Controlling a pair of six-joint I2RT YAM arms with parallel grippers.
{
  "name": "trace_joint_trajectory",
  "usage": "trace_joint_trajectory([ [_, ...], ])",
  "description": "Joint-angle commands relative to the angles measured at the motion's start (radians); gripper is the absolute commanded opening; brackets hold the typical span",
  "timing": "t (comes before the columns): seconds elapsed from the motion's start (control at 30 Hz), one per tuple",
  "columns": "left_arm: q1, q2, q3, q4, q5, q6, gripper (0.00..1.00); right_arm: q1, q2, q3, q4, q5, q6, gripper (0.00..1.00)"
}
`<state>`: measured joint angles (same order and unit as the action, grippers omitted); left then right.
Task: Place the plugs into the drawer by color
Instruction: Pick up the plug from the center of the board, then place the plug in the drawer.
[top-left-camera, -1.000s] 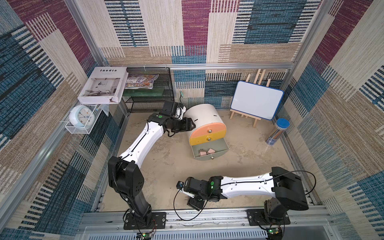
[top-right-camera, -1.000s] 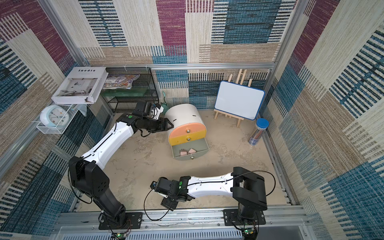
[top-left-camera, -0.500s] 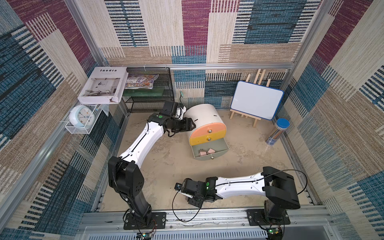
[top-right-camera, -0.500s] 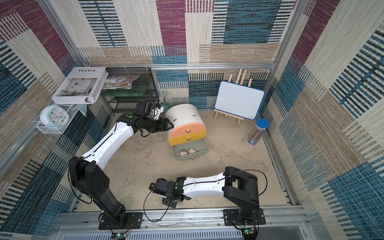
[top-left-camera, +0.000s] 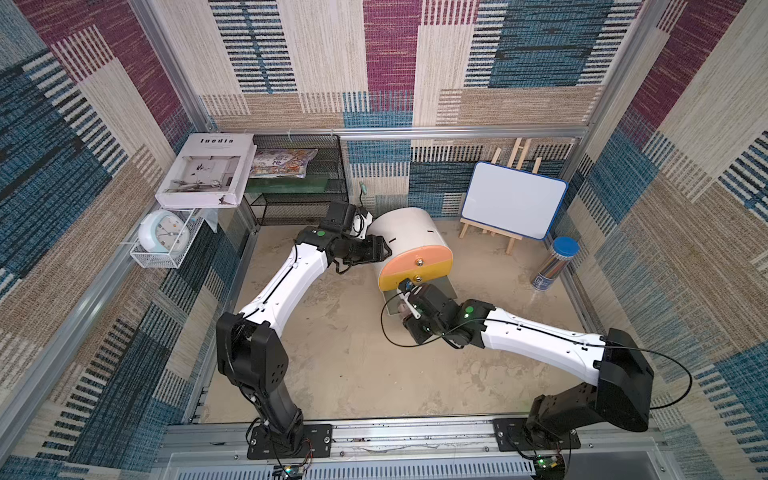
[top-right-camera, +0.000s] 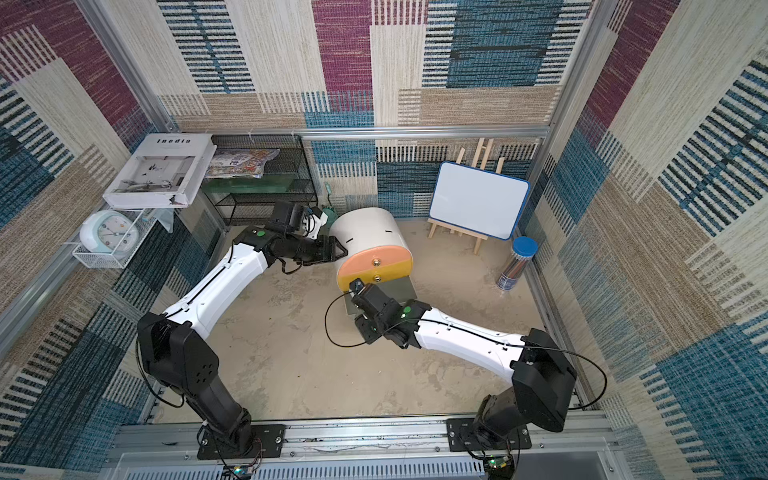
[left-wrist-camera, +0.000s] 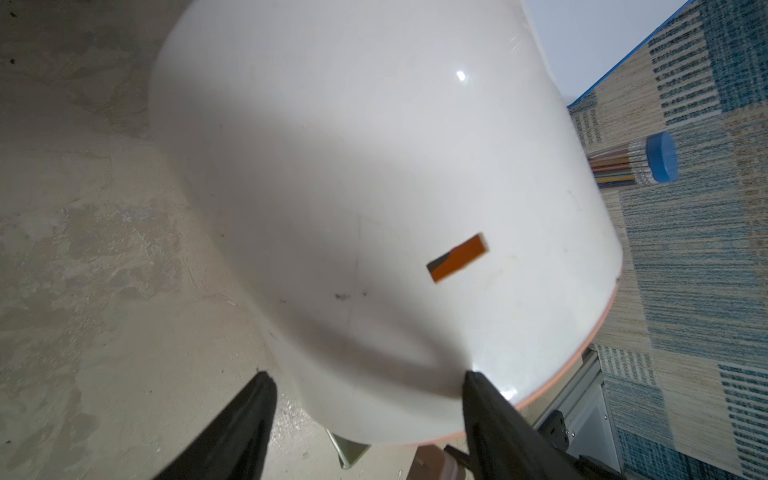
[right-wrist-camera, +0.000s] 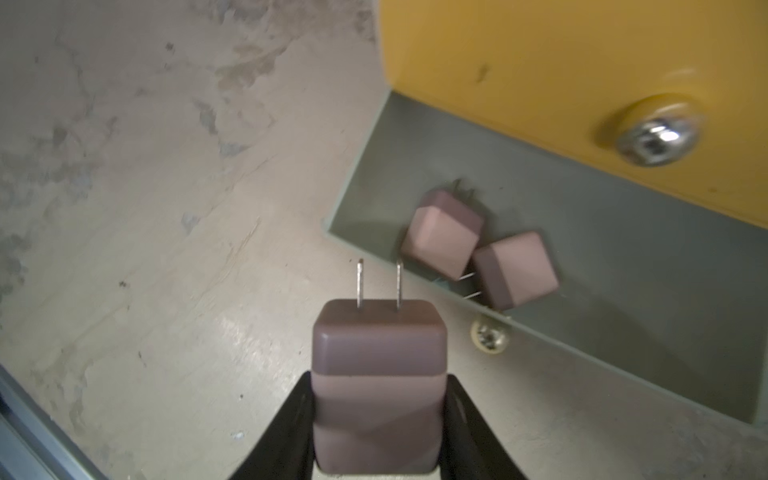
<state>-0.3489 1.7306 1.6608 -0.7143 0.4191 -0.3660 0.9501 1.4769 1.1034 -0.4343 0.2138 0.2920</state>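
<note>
Two pink plugs (right-wrist-camera: 440, 237) lie in the open grey drawer (right-wrist-camera: 644, 291); your right gripper (right-wrist-camera: 379, 386), clamped on the third plug (right-wrist-camera: 378, 345), hangs just outside its lip, so releasing here would miss; left gripper (left-wrist-camera: 368, 376) jaws apart at the cabinet (left-wrist-camera: 374, 166).

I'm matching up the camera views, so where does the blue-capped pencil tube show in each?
Both top views: pencil tube stands beside the whiteboard.
Left wrist: it shows beyond the cabinet.
Right wrist: not in it.
Shared landmark: the cabinet, in all four.
</note>
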Motion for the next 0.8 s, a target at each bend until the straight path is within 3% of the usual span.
trace_joint_trajectory([
  [0.0, 0.0, 0.011, 0.004, 0.009, -0.006, 0.009, 0.75, -0.033, 0.015, 0.026, 0.048, -0.014, 0.053, 0.32],
  [0.47, -0.001, 0.012, 0.001, 0.007, -0.007, 0.007, 0.75, -0.07, 0.181, 0.125, 0.133, -0.044, 0.056, 0.34],
  [0.77, -0.001, 0.012, -0.001, 0.009, -0.008, 0.004, 0.74, -0.071, 0.261, 0.141, 0.154, -0.147, 0.052, 0.37],
])
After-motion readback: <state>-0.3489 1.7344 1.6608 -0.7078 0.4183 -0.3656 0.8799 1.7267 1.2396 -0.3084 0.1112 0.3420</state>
